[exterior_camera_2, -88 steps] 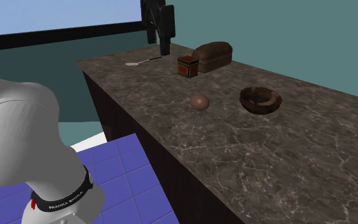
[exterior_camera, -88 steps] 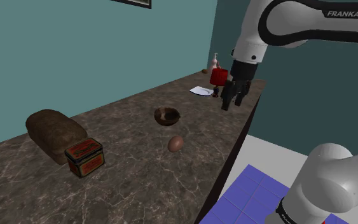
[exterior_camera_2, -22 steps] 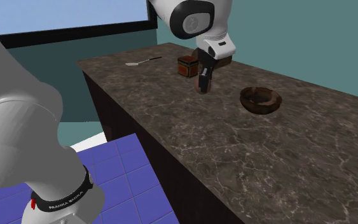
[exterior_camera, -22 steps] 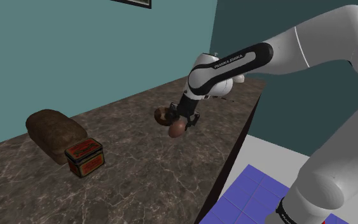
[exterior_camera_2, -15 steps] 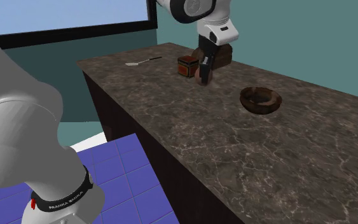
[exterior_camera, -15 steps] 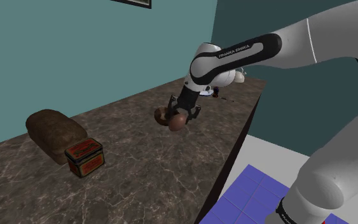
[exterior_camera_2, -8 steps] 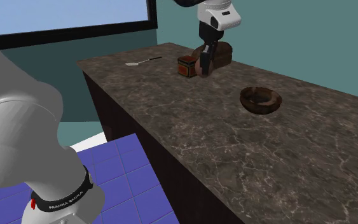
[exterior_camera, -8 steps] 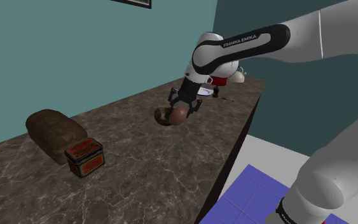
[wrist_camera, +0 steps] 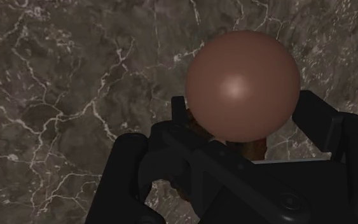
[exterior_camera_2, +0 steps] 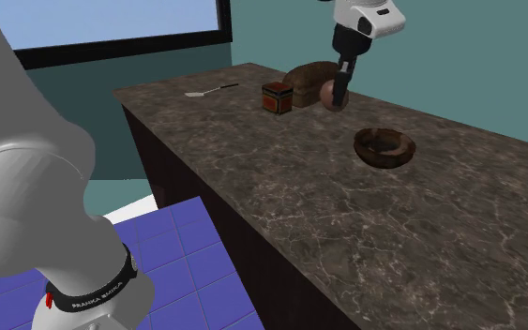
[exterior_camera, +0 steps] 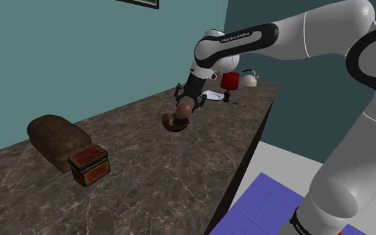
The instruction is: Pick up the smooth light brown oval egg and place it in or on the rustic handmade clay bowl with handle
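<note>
A smooth brown egg (wrist_camera: 242, 86) is clasped between the black fingers of my gripper (wrist_camera: 247, 130), which is shut on it. In the shoulder view the gripper (exterior_camera: 186, 107) holds the egg (exterior_camera: 185, 109) in the air just above the dark brown clay bowl (exterior_camera: 173, 123) on the marble counter. From the second exterior view the egg (exterior_camera_2: 331, 96) hangs in the gripper (exterior_camera_2: 338, 92) above the counter, up and to the left of the bowl (exterior_camera_2: 384, 147), in front of the bread loaf.
A brown bread loaf (exterior_camera: 58, 139) and a red tin (exterior_camera: 88, 164) sit at the shoulder view's left. A red object (exterior_camera: 230, 81), a white plate (exterior_camera: 213, 95) and a white kettle (exterior_camera: 248, 79) stand at the counter's far end. The counter edge (exterior_camera: 246, 157) drops to blue floor tiles. A spoon (exterior_camera_2: 207, 91) lies at the far corner.
The gripper has lifted the egg higher off the counter and carried it toward the bowl, after closing on it.
</note>
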### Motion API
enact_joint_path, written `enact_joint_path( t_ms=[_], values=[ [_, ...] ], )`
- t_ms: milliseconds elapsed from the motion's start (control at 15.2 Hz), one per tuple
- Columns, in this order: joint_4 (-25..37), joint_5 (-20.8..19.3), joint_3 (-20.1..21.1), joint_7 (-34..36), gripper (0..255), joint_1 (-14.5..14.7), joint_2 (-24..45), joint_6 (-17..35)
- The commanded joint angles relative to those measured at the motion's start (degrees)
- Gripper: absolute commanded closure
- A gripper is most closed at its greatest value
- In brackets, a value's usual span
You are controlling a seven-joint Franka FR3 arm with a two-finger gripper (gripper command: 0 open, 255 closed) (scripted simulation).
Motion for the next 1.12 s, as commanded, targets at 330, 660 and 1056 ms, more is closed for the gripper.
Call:
enact_joint_path(
  t_ms=[330, 660, 1056],
  values=[
    [18.2, -2.6, -2.0, -2.2, 255, -1.9, 14.2, -4.8],
    [35.4, -4.2, -3.1, -3.1, 255, -2.8, 26.0, -10.7],
    [40.5, -4.7, -3.4, -3.9, 255, -3.1, 31.3, -10.8]
  ],
)
